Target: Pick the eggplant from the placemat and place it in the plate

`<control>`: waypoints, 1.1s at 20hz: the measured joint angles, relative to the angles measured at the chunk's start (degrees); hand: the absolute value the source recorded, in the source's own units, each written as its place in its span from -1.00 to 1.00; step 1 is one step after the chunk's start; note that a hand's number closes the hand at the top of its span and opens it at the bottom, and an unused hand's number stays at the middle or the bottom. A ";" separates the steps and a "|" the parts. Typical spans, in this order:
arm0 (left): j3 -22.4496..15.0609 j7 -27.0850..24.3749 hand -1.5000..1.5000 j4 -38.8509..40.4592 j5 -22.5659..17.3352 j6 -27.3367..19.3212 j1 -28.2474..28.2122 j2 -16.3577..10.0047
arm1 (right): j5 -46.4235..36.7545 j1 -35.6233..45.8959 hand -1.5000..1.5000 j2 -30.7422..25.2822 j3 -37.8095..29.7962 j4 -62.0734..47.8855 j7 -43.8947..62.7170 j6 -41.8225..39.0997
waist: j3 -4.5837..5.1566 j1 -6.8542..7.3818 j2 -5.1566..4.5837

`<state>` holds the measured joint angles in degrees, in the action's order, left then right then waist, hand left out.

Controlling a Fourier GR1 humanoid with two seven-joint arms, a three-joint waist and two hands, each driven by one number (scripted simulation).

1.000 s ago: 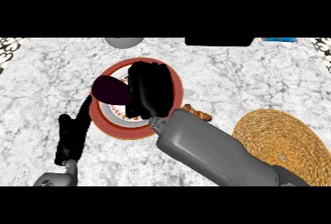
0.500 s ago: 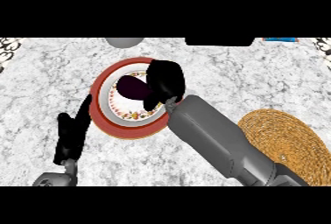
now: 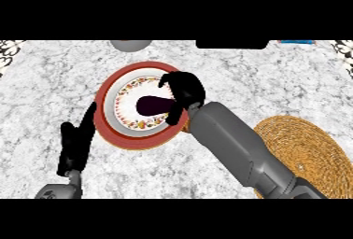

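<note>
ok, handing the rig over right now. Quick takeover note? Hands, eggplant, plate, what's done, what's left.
Right hand: over the plate, fingers and thumb curled round the eggplant's right end.
Left hand: open, fingers straight, resting by the plate's left rim, holding nothing.
Eggplant: off the placemat, lying across the plate's patterned centre. Can't tell whether it rests on the plate or hangs just above it.
Done: pick and carry to the plate.
Left: open the right hand, let the eggplant settle, pull the arm back clear of the rim.

One eggplant, one plate and one placemat (woven straw, at right).
</note>
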<state>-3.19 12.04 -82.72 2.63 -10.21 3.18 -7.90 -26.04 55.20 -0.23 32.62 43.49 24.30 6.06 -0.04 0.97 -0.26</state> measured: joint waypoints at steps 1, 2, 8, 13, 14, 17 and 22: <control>0.01 0.27 0.00 0.37 0.09 -0.08 0.61 0.14 | 1.03 -0.35 -1.00 0.04 -0.20 1.22 -1.37 0.54 | 0.00 -0.05 0.01; -0.02 0.34 0.00 -0.02 0.16 -0.19 0.27 0.17 | 1.83 -1.05 -1.00 0.08 -1.17 2.08 -3.48 1.36 | 0.00 -0.11 0.05; 0.40 0.48 0.00 -0.79 -0.47 0.70 -0.58 -0.40 | 11.97 -4.98 -1.00 0.19 -9.70 9.52 -12.87 8.18 | -0.07 -0.23 0.11; 0.51 0.95 0.00 -1.44 -0.14 0.58 -0.65 -0.34 | 19.31 -9.25 -1.00 0.16 -14.74 11.61 -20.59 7.61 | -0.03 -0.40 0.13; 0.62 0.87 0.00 -1.58 -0.05 0.59 -0.94 -0.36 | 20.08 -10.27 -1.00 0.18 -15.25 12.35 -21.34 6.73 | -0.02 -0.48 0.16; 1.05 0.71 0.00 -1.33 -0.03 1.05 -1.31 -0.39 | 21.58 -12.38 -1.00 -0.21 -17.34 12.43 -24.76 3.53 | 0.01 -0.59 0.19; 0.61 2.52 0.00 -3.47 0.86 0.71 -1.59 0.49 | 21.61 -16.88 -1.00 -0.53 -18.60 15.22 -29.00 -0.08 | 0.02 -0.72 0.26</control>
<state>-2.58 14.56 -86.20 3.49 -9.50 1.59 -7.41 -4.43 38.32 -0.76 14.03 58.70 -4.70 5.98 -0.01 0.25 0.00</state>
